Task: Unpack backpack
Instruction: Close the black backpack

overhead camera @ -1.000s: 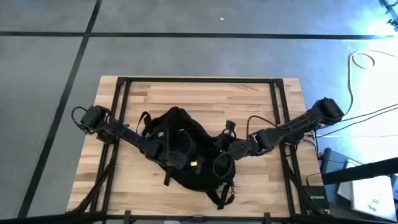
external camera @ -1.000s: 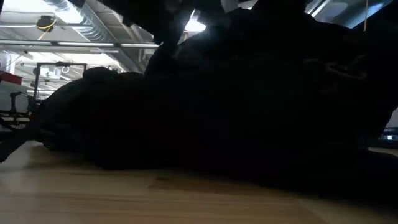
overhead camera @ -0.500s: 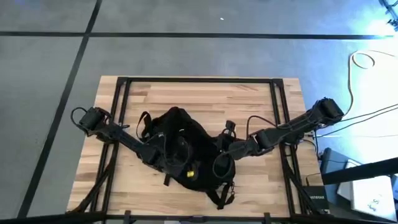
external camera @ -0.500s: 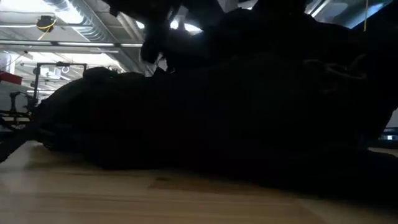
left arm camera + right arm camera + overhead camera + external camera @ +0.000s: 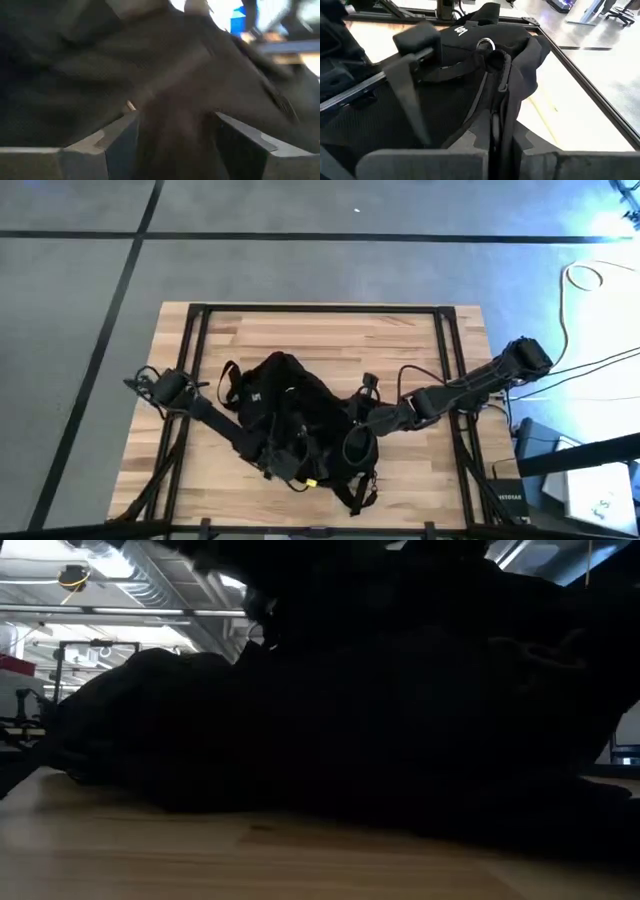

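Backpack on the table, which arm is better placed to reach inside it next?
Probably the left. The left gripper is over the backpack near its front edge, with fabric between its fingers. The right gripper is pinching a fabric edge at the side.

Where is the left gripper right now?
In the high view, the left gripper is over the backpack's near edge, left of the right gripper.

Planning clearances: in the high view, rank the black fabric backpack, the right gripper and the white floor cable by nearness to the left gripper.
1. Black fabric backpack, under the left gripper.
2. Right gripper, at the backpack's right edge.
3. White floor cable, off the table, far right.
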Tool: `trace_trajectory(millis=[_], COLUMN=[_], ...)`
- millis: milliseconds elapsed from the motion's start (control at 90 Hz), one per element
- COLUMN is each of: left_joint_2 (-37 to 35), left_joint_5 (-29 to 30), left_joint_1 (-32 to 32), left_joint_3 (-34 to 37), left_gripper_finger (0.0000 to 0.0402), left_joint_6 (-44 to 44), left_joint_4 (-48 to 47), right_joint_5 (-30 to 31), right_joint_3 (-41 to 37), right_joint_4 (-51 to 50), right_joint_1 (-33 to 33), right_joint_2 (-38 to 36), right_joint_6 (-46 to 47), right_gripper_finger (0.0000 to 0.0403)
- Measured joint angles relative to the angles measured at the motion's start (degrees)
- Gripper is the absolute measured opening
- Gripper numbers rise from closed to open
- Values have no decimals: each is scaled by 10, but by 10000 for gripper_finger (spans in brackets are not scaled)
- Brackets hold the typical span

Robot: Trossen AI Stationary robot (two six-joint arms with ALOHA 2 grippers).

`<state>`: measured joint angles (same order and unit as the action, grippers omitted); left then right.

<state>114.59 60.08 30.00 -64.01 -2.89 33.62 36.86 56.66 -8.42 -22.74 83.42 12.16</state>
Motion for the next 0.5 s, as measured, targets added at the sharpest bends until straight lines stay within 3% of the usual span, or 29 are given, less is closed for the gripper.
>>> trace_trajectory(millis=[144, 400, 500], left_joint_2=[17, 16, 15], left_joint_5=[70, 80, 74], left_joint_1=[1, -6, -10], left_joint_3=[-31, -36, -36], left_gripper_finger=[236, 235, 213], left_joint_6=[14, 2, -5], left_joint_4=[-8, -19, -12], right_joint_5=[-4, -4, -4], right_joint_3=[0, 0, 0], right_joint_4=[2, 10, 10], right_joint_1=[-1, -1, -1], right_joint_2=[0, 0, 0], right_joint_6=[0, -3, -3], right_gripper_finger=[0, 0, 0])
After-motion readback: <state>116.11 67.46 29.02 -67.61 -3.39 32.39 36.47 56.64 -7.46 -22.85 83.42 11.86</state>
